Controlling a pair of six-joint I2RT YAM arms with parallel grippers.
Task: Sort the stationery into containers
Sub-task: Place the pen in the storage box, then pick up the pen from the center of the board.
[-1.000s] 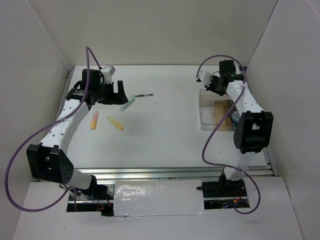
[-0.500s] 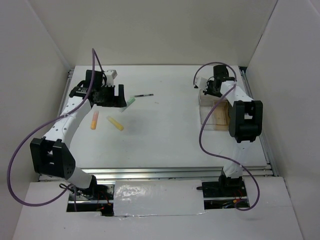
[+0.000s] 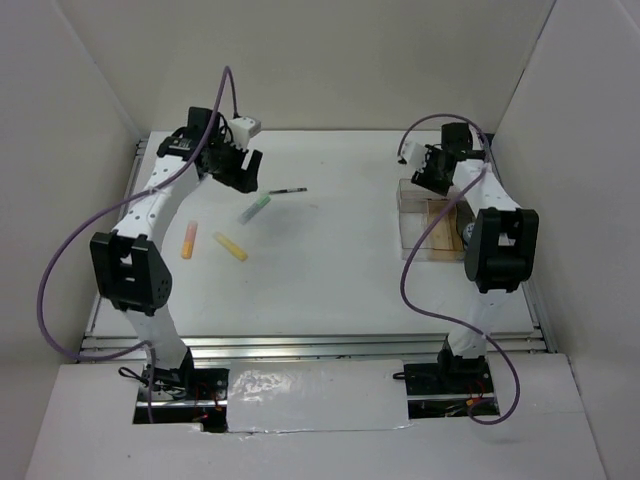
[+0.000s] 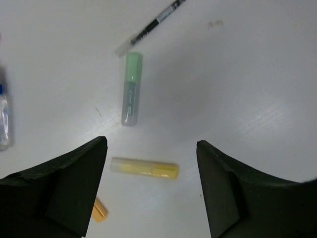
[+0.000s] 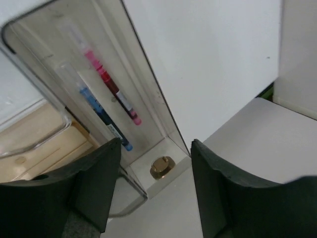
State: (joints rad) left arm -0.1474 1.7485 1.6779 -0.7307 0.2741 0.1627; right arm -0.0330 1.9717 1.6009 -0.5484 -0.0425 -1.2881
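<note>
On the white table lie a green marker (image 3: 255,209) (image 4: 131,89), a yellow marker (image 3: 230,246) (image 4: 144,167), an orange marker (image 3: 187,241) (image 4: 99,210) and a thin black pen (image 3: 287,189) (image 4: 151,27). A clear blue-tipped tube (image 4: 4,116) shows at the left wrist view's edge. My left gripper (image 3: 240,170) (image 4: 151,193) hangs open above them, holding nothing. The clear container (image 3: 432,228) (image 5: 148,89) stands at the right. A red pen (image 5: 111,84) and a blue pen (image 5: 101,114) lie in its far long compartment. My right gripper (image 3: 425,172) (image 5: 156,193) is open above that end, empty.
White walls close in the table at the back and on both sides. A brass bolt (image 5: 162,167) sits inside the box, at the end of the pens' compartment. The tan-floored compartment (image 5: 34,134) adjoins the pens' compartment. Purple cables loop over both arms.
My left arm has swung back toward the far edge, its gripper moving away from the green marker. The right gripper has stayed over the box's far end.
</note>
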